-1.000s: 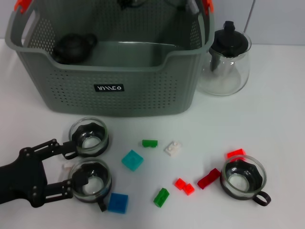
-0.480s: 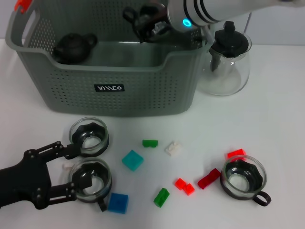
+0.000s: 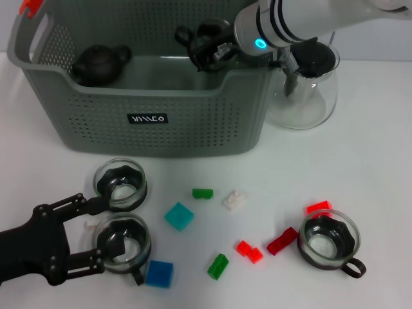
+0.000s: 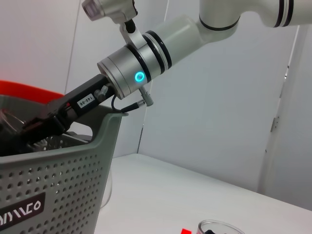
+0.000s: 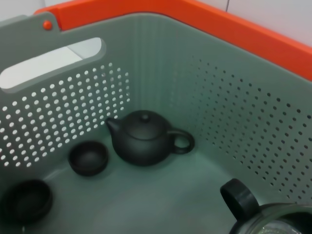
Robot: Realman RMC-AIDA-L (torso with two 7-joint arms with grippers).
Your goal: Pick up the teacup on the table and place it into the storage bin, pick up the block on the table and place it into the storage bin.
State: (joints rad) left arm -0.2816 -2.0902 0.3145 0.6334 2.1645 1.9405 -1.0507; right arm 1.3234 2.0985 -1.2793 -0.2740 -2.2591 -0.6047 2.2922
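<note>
Teacup [image 3: 207,40] over storage bin [image 3: 148,120], clamped in right gripper [image 3: 215,48].
Left gripper [image 3: 96,235] well above table, jaws apart and empty above the two left cups.

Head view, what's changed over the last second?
The right gripper has swung in over the storage bin, carrying a teacup. The left gripper stayed open above the left cups, barely shifting. The blocks, other cups and glass teapot haven't moved.
</note>
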